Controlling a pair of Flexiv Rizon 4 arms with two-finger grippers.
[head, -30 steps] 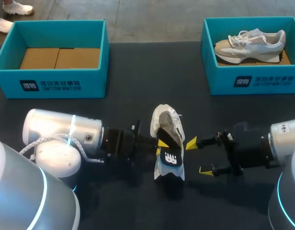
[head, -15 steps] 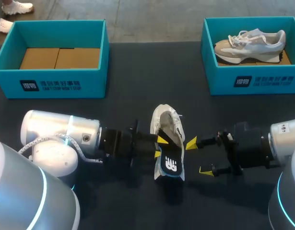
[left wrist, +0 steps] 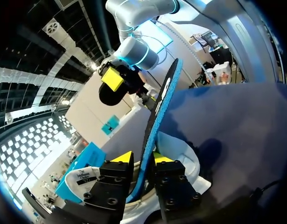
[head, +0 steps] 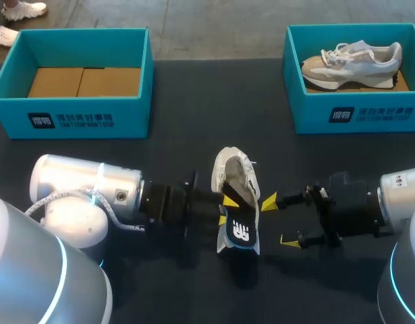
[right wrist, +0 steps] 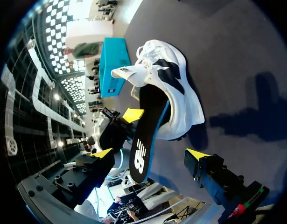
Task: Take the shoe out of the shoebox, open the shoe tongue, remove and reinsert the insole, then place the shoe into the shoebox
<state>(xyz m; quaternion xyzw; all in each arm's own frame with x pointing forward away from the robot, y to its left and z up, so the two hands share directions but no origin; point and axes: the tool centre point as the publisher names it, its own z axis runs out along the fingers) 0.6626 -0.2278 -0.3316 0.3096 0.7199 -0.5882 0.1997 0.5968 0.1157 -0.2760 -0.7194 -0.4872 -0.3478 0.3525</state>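
One wrist view alone shows the left hand (left wrist: 142, 158) pinching the insole (left wrist: 158, 112); right hand (head: 280, 221) gapes beside the shoe (head: 231, 165).

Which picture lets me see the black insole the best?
The right wrist view: the insole faces that camera, showing its black top sticking out of the white shoe. The left wrist view shows only its thin blue edge, held in the left gripper. The head view shows it small.

Robot lab; 2 arms (head: 86, 192) over dark table (head: 194, 101)
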